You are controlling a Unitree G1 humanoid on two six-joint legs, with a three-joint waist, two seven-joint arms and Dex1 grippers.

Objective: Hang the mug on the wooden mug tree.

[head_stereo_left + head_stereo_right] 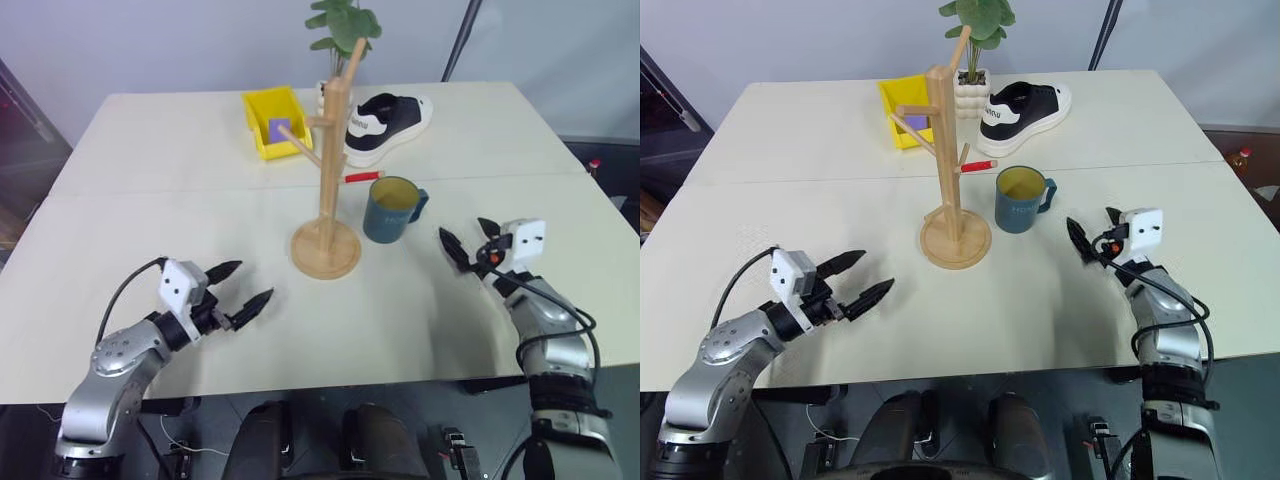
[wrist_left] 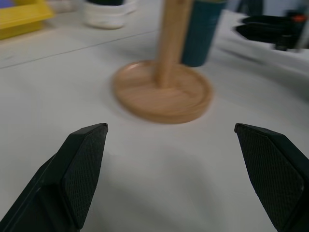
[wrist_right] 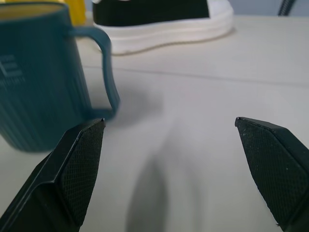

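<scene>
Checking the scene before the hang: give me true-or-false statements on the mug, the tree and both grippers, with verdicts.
1. The mug stands upright on the table. True.
2. The mug hangs on a peg of the wooden mug tree. False: it stands beside the tree's base.
3. The right gripper is open and holds nothing. True.
4. The left gripper is shut on the mug. False: it is open and empty.
5. The mug's handle faces the right gripper's side. True.

A pale cream table (image 1: 200,215) with a seam running across it carries everything. Mid-table stands the tall light-wood mug tree (image 1: 327,190) on its round disc base, the dark teal-blue ceramic mug (image 1: 392,209) upright just beside it. Behind: a small red marker (image 1: 362,176), a black-and-white sneaker (image 1: 388,124), a yellow plastic bin (image 1: 276,121), a white-potted green plant (image 1: 973,80).
</scene>
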